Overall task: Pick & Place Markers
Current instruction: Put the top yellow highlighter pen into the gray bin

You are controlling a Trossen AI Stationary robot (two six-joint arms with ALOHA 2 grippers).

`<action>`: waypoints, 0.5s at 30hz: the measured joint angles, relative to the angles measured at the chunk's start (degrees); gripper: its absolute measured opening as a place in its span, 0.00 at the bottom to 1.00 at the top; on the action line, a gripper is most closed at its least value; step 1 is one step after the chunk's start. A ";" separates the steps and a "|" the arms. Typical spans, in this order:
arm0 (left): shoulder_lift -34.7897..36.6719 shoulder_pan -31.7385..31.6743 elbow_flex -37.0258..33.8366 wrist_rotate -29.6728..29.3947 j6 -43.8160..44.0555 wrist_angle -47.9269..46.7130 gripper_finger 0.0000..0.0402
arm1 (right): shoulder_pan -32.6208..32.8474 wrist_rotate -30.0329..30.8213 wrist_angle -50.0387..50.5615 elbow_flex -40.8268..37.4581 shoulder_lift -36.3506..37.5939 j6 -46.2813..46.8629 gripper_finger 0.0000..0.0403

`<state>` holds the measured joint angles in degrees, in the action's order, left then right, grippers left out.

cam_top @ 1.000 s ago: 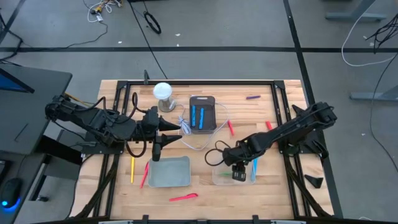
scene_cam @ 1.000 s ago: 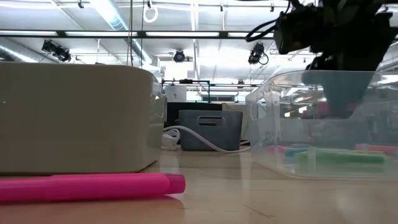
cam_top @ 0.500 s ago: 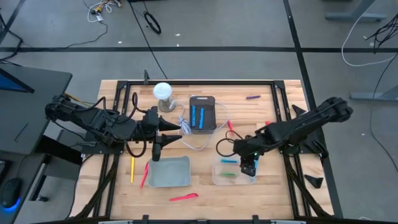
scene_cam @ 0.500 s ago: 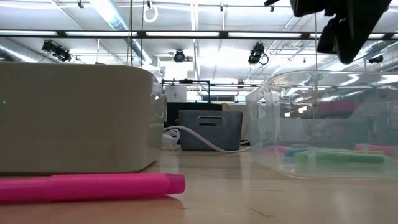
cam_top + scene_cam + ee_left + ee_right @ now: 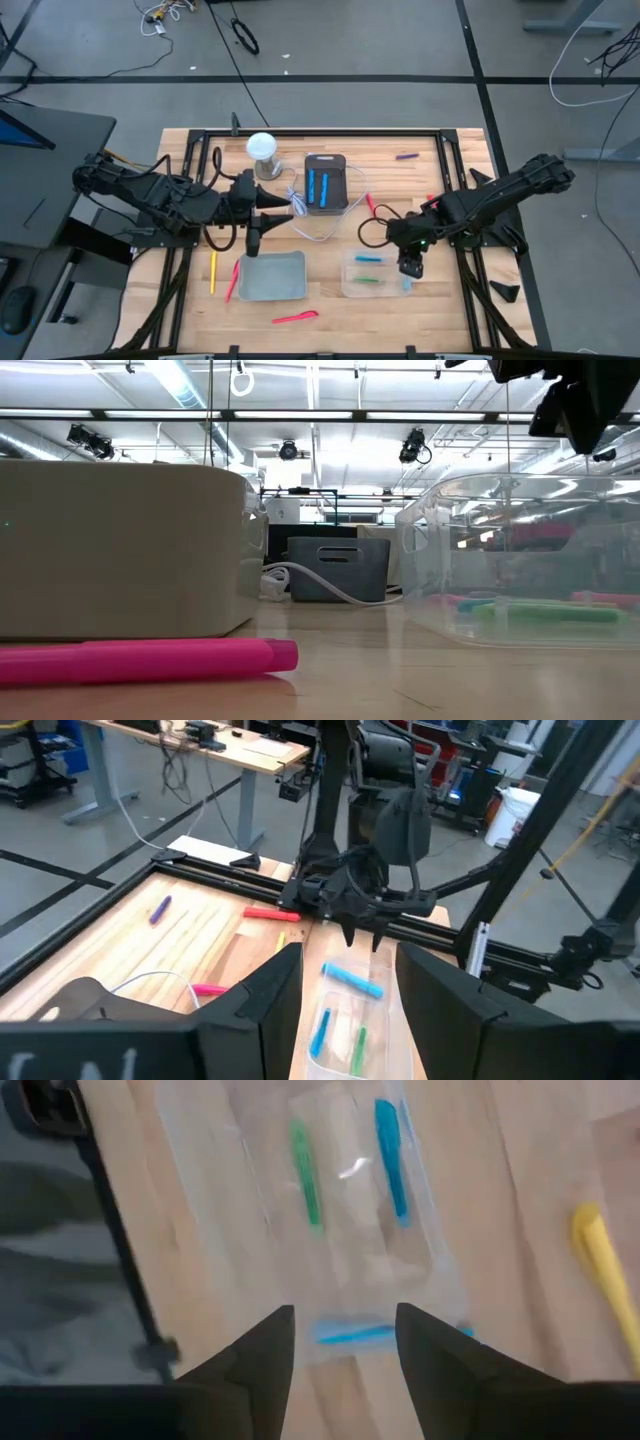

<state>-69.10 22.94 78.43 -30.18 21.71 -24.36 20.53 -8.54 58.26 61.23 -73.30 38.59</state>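
A clear bin [image 5: 375, 272] stands on the table right of centre. Lying in it are a green marker [image 5: 305, 1170] and two blue markers [image 5: 390, 1155], one of them [image 5: 355, 1334] across the bin's right end. Above that end my right gripper [image 5: 410, 264] hangs open, pointing steeply down, with nothing between its fingers [image 5: 342, 1312]. It also shows at the top right of the low view [image 5: 585, 405]. At centre left my left gripper [image 5: 268, 214] waits well above the table, open and empty [image 5: 350, 1000].
A grey tray [image 5: 272, 276] sits left of the clear bin. A dark bin [image 5: 325, 183] at the back holds two blue markers. Loose markers lie about: pink [image 5: 295, 318], yellow [image 5: 212, 272], red [image 5: 370, 205], purple [image 5: 405, 156]. A white cable [image 5: 300, 215] and a white round lamp [image 5: 262, 148] stand at the back.
My right gripper has risen out of the clear bin and gone a little toward the table's right edge, still open. The markers in the bin have stayed where they lay.
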 joint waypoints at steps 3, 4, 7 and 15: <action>0.00 0.00 0.00 -1.14 0.00 0.02 0.42 | -0.84 0.49 4.85 0.02 0.22 -5.36 0.44; 0.00 0.00 0.00 -1.15 0.02 0.02 0.42 | -1.33 1.00 6.60 0.02 0.22 -7.73 0.44; 0.00 0.00 0.00 -1.17 0.00 0.02 0.42 | -2.71 2.50 12.30 0.02 0.22 -15.05 0.44; 0.00 0.00 0.00 -1.19 0.07 0.02 0.42 | -8.75 5.75 19.45 0.02 0.22 -32.97 0.44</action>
<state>-69.10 22.94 78.43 -31.38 21.78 -24.34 11.78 -2.79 77.71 61.25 -73.08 5.63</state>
